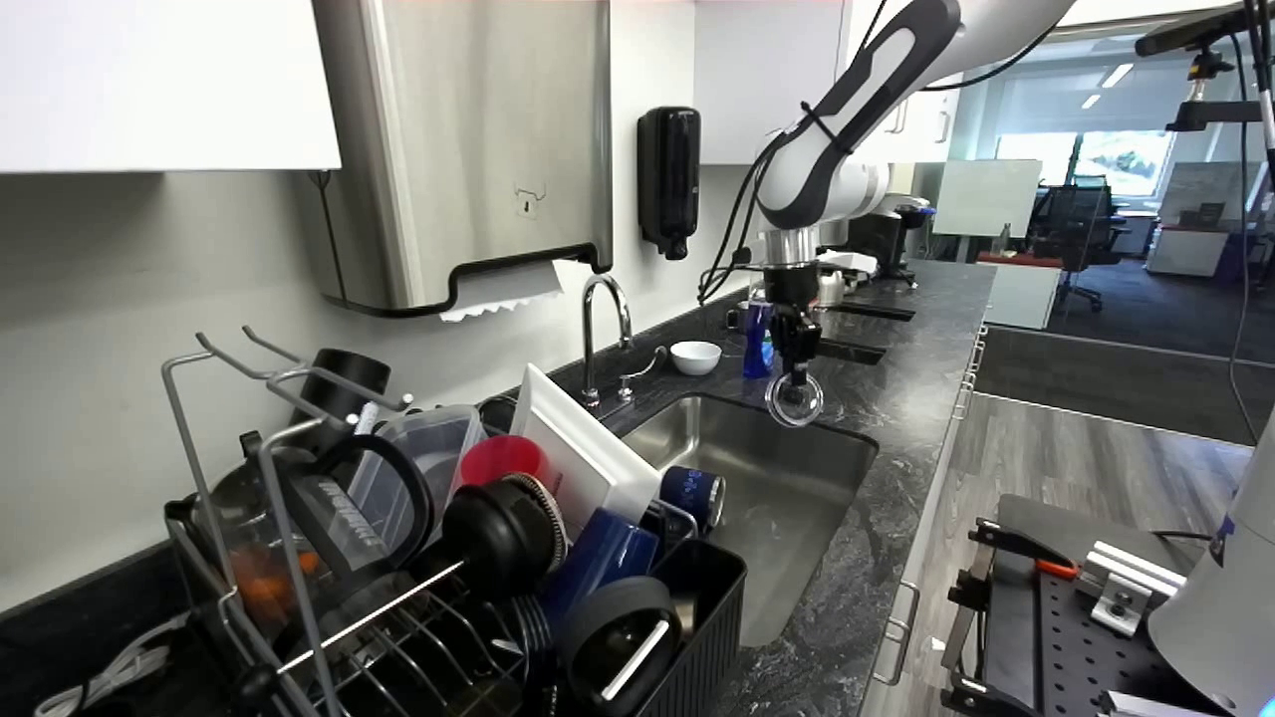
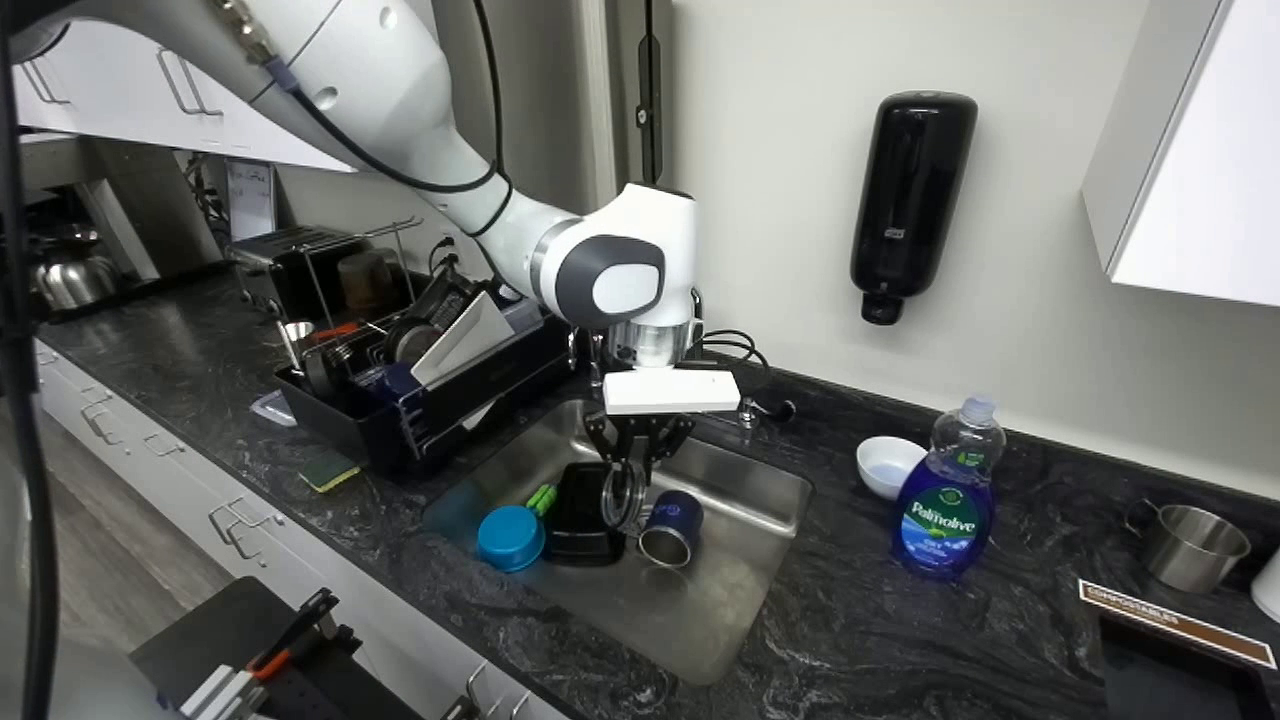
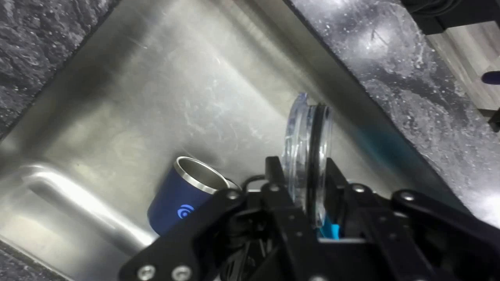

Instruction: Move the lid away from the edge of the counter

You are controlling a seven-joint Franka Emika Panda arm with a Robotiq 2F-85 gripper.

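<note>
Wrist view: fingers [image 3: 275, 171] pinching clear round lid [image 3: 308, 156], one on each face; lid on edge, steel sink [image 3: 187, 97] beneath. Blue mug [image 3: 172, 203] tipped in sink, left of lid here.

In exterior view: lid hanging upright over sink; black container [image 2: 580, 548] and turquoise dish [image 2: 510, 538] down in there. Palmolive bottle [image 2: 945, 500] and white bowl [image 2: 888, 468] out on counter [image 2: 840, 630], well apart from lid.

In exterior view: lid gripped, see-through middle showing; faucet [image 1: 589, 344] behind sink, loaded dish rack [image 1: 371, 618] in foreground.
</note>
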